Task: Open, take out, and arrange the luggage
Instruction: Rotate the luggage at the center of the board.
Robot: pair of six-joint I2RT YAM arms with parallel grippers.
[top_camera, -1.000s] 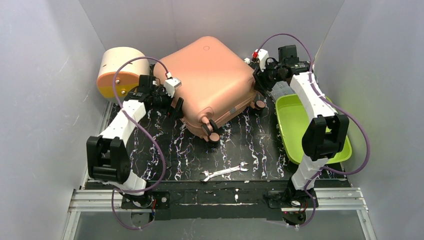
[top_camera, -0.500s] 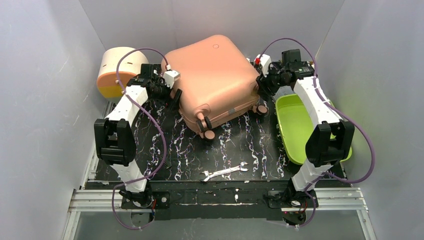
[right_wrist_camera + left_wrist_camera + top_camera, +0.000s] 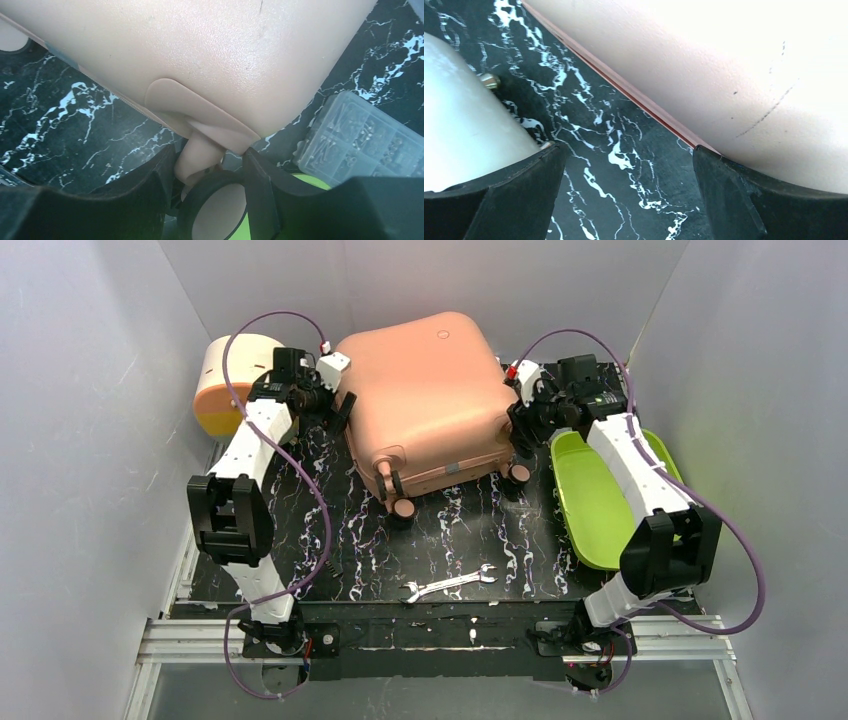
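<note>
1. One wrench lies loose, well to the near side of the luggage. If the case is dragged nearward, it could ride onto it.
2. The luggage lies flat on the table between both arms, shell shut, not yet opened.
3. Right gripper is at the luggage's near-right corner, clenched on a wheel. Round part, likely swivels. The grip may slip, or the case may yaw.
4. Lime tray and clear parts box sit just right of the luggage. A swing that way would shove them.
5. Left gripper is at the luggage's left side, jaws spread wide, holding nothing, one finger against the shell. Could skid off the smooth curve.
6. Drum box is left of the luggage, touching or nearly touching the other finger. Easily knocked.
</note>
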